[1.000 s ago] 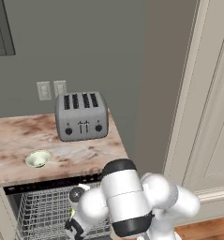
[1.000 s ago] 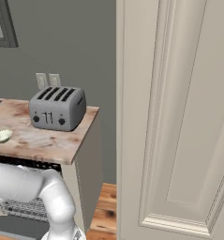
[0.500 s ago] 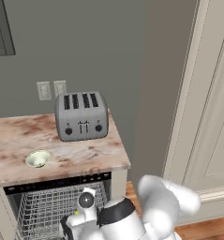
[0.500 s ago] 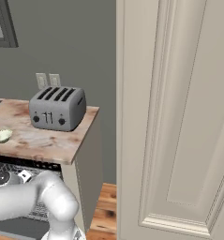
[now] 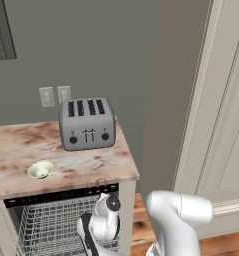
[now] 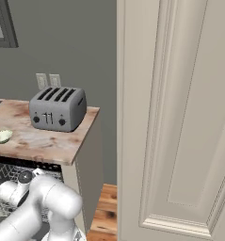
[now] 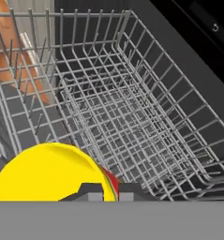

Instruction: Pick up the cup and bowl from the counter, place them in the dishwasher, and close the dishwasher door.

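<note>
Over the dishwasher's wire rack (image 7: 132, 117), the gripper (image 7: 111, 191) stays pinched tight on the cup (image 7: 48, 173). On the counter (image 5: 91, 167), the bowl (image 5: 40, 169) sits beside the toaster (image 5: 87, 123).

I see even, soft rendered light, no glare. Faint shadow beside toaster (image 5: 87, 123) on wall. Dishwasher (image 7: 179, 89) interior dark in hand view. Base views slightly soft, coarse; rack (image 7: 108, 108) wires jagged. No edge distortion I can make out.
</note>
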